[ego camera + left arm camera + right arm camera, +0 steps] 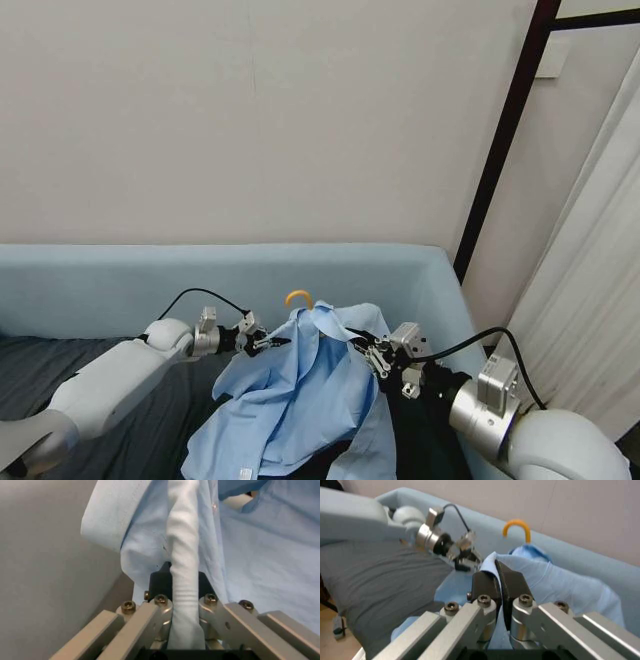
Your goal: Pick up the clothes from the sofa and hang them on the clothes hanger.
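Shirt (300,400) first: you have a light blue one held up by your grippers above the seat of the sofa (120,280), toward its right end. Its collar is at the far side against the backrest, and the rest hangs down below it. An orange hanger hook (298,297) sticks up out of the collar, just in front of the backrest.

Your left gripper (268,343) reaches in from the left and meets the shirt at its left shoulder. In the left wrist view the gripper (182,581) is pinched tight on a rolled fold of the blue cloth (260,573), which runs straight up between the two dark fingers (160,581).

Your right gripper (362,350) comes in from the right and meets the shirt's right shoulder. In the right wrist view its fingers (485,587) stand narrow, almost together, with an edge of the shirt (560,588) caught between them. Beyond them you can see the left gripper (465,557) and the hook (516,527).

The two grippers are near each other, one on each side of the collar. A dark grey cover (40,360) lies over the seat to the left of the shirt. A black pole (500,140) rises behind the sofa's right end, beside a pale curtain (590,280).
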Tool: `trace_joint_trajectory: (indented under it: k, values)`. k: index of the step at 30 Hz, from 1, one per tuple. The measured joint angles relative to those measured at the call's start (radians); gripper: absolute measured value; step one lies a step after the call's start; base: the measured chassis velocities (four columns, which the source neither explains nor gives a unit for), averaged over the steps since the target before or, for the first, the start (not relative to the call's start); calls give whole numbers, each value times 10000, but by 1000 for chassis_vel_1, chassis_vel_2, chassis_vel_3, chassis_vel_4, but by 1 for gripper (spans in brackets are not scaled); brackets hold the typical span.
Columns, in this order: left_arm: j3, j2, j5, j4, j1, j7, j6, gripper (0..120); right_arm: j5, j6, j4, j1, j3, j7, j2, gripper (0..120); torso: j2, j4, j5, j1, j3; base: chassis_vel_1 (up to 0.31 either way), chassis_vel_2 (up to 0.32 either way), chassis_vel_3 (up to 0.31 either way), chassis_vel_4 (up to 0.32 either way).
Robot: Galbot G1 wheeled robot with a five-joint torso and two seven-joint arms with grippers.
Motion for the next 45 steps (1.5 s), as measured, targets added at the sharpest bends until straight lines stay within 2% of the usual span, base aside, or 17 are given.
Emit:
trace_joint_trajectory:
  k: [5, 9, 10, 15, 17, 19, 22, 25, 26, 28, 30, 35, 39, 45]
  values:
    - [0, 488, -338, -328, -264, 28, 60, 1, -949, 403, -191, -931, 172, -354, 202, 0, 0, -2, 0, 0, 0, 0, 0, 0, 0]
    - [-23, 1130, -593, -871, -378, 62, 67, 1, -1880, 811, -491, -1658, 142, -597, 514, 0, 1, -2, -1, 0, 0, 0, 0, 0, 0]
    - [-23, 1130, -593, -871, -378, 62, 67, 1, -1880, 811, -491, -1658, 142, -597, 514, 0, 1, -2, -1, 0, 0, 0, 0, 0, 0]
    - [-202, 2161, -1069, -2040, -523, 29, 112, 1, -3274, 1590, -1266, -1930, -204, -923, 1170, 0, 1, 0, -2, 0, -1, 0, 0, 0, 0]
    - [-215, 2315, -1163, -2238, -554, 8, 133, 1, -3498, 1730, -1440, -1932, -259, -957, 1295, 0, 0, 0, -1, 0, -1, 0, 0, 0, 0]
    - [-192, 2796, -1409, -2853, -733, 9, 208, 1, -3873, 2015, -1826, -1915, -389, -1000, 1573, 0, 1, -1, -1, 0, -1, 0, 0, 0, 0]
    - [-111, 3027, -1506, -3080, -882, 35, 227, 1, -4070, 2183, -2011, -1893, -451, -1001, 1683, 0, 1, -2, 0, -1, -1, 0, 0, 0, 0]
    - [509, 3592, -1777, -3461, -1580, 335, 254, 1, -4733, 2727, -2399, -2017, -508, -1054, 1809, 0, 1, 0, 0, 0, -1, 0, 0, 0, 0]
    - [509, 3592, -1777, -3461, -1580, 335, 254, 1, -4733, 2727, -2399, -2017, -508, -1054, 1809, 0, 1, 0, 0, 0, -1, 0, 0, 0, 0]
    - [1116, 3835, -1972, -3520, -2176, 729, 276, 1, -5193, 3073, -2561, -2267, -509, -1072, 1843, 0, 1, -2, -2, -1, -1, 0, 0, 0, 0]
    - [1707, 3926, -2130, -3527, -2661, 990, 309, 1, -5588, 3374, -2696, -2383, -509, -1104, 1887, 0, 1, -2, 1, -1, -1, 0, 0, 0, 0]
    - [2446, 3852, -2297, -3375, -3356, 1293, 377, 1, -6052, 3766, -2777, -2525, -514, -1151, 1898, 0, 0, 1, -1, -1, 0, 0, 0, 0, 0]
    - [3766, 3280, -2598, -2670, -4896, 1720, 448, 1, -7019, 4400, -2934, -2871, -638, -1259, 1871, 0, 1, -4, 3, -1, 1, 0, 0, 0, 0]
    - [4356, 2797, -2713, -2164, -5736, 1859, 459, 1, -7472, 4647, -2992, -3081, -750, -1285, 2065, 0, 0, -3, 4, -1, 1, 0, 0, 0, 0]
